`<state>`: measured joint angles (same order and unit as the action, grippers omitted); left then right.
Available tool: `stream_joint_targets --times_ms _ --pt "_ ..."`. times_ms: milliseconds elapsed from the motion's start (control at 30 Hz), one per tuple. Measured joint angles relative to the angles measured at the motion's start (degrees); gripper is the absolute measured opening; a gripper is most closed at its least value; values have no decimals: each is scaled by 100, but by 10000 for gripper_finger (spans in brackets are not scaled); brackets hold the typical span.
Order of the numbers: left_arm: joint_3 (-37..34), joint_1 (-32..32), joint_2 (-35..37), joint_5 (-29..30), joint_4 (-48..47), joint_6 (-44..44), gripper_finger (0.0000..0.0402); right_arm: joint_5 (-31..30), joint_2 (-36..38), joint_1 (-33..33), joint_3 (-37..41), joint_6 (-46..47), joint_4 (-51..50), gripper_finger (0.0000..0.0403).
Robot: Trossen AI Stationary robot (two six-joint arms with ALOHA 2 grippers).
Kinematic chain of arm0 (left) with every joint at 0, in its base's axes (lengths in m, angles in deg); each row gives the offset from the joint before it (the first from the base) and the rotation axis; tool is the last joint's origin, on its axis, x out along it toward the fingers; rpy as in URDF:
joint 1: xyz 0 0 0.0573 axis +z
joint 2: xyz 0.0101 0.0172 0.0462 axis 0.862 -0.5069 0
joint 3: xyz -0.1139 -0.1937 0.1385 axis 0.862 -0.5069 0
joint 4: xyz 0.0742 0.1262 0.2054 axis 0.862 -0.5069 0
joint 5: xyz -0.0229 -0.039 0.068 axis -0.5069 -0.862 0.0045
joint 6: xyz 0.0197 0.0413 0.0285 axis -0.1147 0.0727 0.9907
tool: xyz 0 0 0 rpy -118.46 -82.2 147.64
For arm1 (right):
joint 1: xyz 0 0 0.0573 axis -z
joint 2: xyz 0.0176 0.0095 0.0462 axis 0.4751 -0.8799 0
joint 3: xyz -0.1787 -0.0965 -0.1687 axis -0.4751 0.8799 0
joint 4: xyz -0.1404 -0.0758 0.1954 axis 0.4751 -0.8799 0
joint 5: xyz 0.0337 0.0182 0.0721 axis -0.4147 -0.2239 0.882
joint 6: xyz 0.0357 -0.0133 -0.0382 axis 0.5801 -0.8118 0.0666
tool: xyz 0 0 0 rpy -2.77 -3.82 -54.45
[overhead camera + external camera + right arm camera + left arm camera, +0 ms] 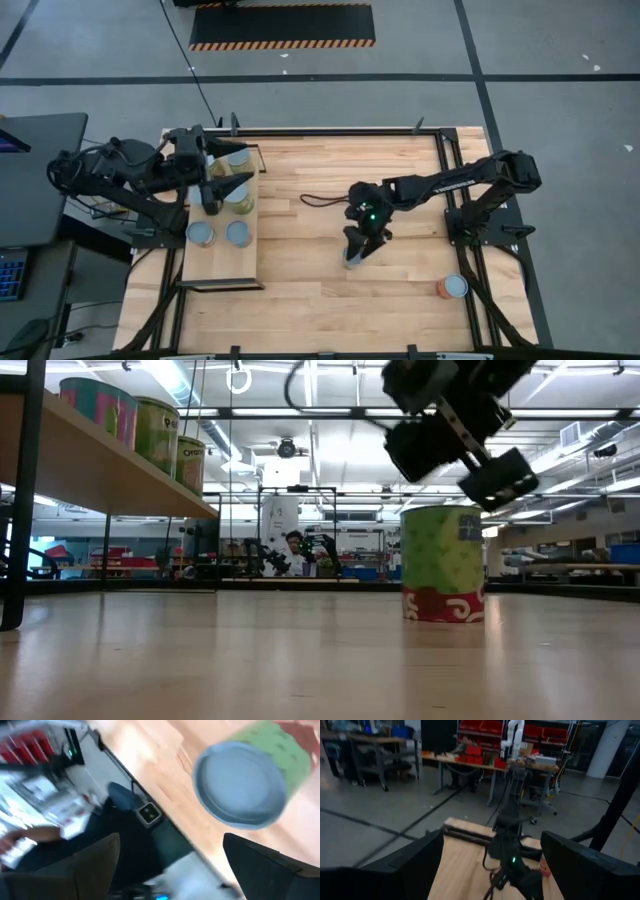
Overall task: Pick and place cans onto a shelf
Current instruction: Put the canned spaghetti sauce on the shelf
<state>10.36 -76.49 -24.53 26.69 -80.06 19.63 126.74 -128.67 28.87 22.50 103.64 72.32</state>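
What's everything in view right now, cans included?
shelf: one, pale wood with black frame, on the table's left side
cans on the shelf: at least four, silver tops, labels olive-green or teal and pink; the left arm hides part of the row
green can: one, green with a red base band, upright mid-table
orange-red can: one, near the table edge by the right arm's base
cable: one, dark, looping off the right gripper above the table
table: one, plank wood
person: one, far back in the room
left gripper: above the shelf's cans, fingers open, empty
right gripper: over the green can, fingers open, not gripping it
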Motion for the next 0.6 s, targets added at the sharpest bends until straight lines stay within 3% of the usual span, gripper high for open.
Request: stream_joint_targets --times_ms 233,400,600 --pt "-2 -4 -6 -191 -402 -551 343 -1190 0 -568 -504 -2719 -1321 352" --pt "-2 -138 -6 -313 -427 -664 343 -2092 0 -1126 -565 -3764 -2006 348" --pt "-2 -321 -151 -386 -20 -574 343 -4695 0 -1749 -503 -5030 -2027 347"
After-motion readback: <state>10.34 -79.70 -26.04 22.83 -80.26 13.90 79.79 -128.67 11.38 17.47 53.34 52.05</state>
